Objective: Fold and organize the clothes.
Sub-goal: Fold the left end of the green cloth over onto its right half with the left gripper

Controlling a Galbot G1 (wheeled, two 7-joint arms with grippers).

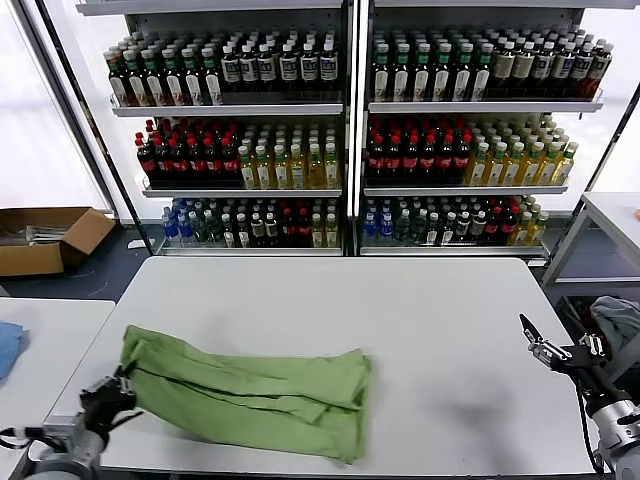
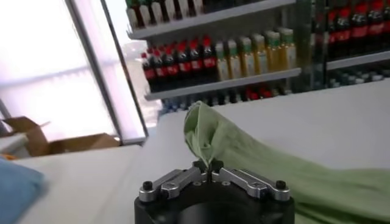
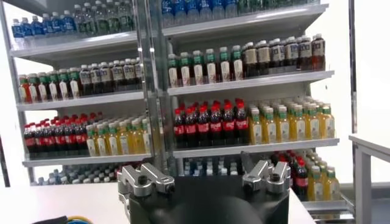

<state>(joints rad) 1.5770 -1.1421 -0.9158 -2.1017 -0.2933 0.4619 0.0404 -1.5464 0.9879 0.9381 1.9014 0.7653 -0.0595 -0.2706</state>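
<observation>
The clothes are one light green shirt (image 1: pixel 250 390), lying in a long folded strip across the front left of the white table (image 1: pixel 420 320). My left gripper (image 1: pixel 118 392) sits at the shirt's left end, shut on a pinch of the fabric. In the left wrist view the green shirt (image 2: pixel 244 152) rises in a peak from the closed fingertips of that gripper (image 2: pixel 208 165). My right gripper (image 1: pixel 548 345) hovers open off the table's right edge, holding nothing. In the right wrist view its fingers (image 3: pixel 146 180) stand wide apart, facing the shelves.
Shelves of bottles (image 1: pixel 340 130) stand behind the table. A blue cloth (image 1: pixel 8 345) lies on a side table at the left, and a cardboard box (image 1: pixel 45 238) sits on the floor. A grey-blue cloth (image 1: pixel 620 318) lies at the right.
</observation>
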